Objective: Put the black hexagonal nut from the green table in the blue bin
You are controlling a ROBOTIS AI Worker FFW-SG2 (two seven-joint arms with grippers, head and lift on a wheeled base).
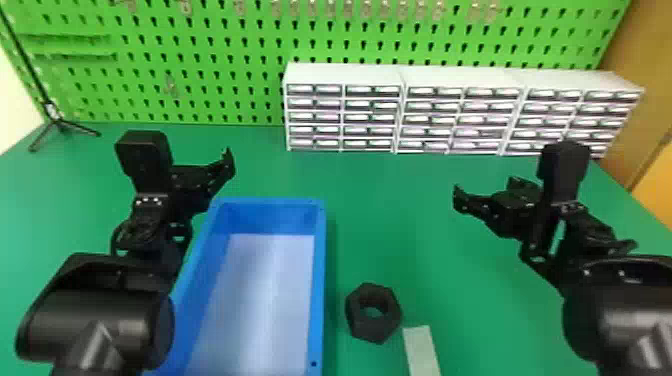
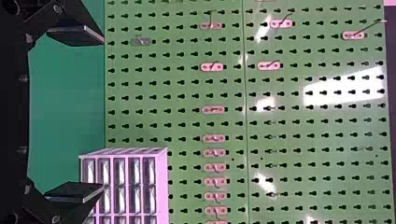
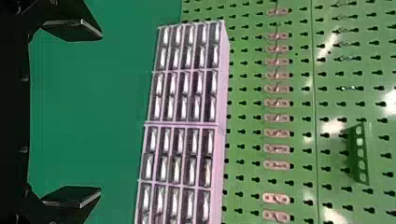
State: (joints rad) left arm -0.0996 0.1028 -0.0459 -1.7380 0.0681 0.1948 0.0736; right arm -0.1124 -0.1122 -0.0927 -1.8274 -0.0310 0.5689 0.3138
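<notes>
The blue bin (image 1: 320,280) shows its pale floor (image 1: 265,295); the nut (image 1: 358,320) lies on the green surface (image 1: 480,320), just right of the bin. White drawers (image 1: 370,117) stand by the pegboard (image 1: 210,75). The left claw (image 1: 197,178) is released, as is the right claw (image 1: 510,205).

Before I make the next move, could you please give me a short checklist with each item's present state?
1. Black hexagonal nut lies on the green table, outside the bin: ok.
2. Blue bin is open at the top, left of the nut: ok.
3. Left gripper open, nothing between its fingers: ok.
4. Right gripper open, nothing between its fingers: ok.
5. A gripper placed over the nut: not ok; both are farther forward.
6. Nut free of contact with the pale strip close by: cannot tell.
</notes>
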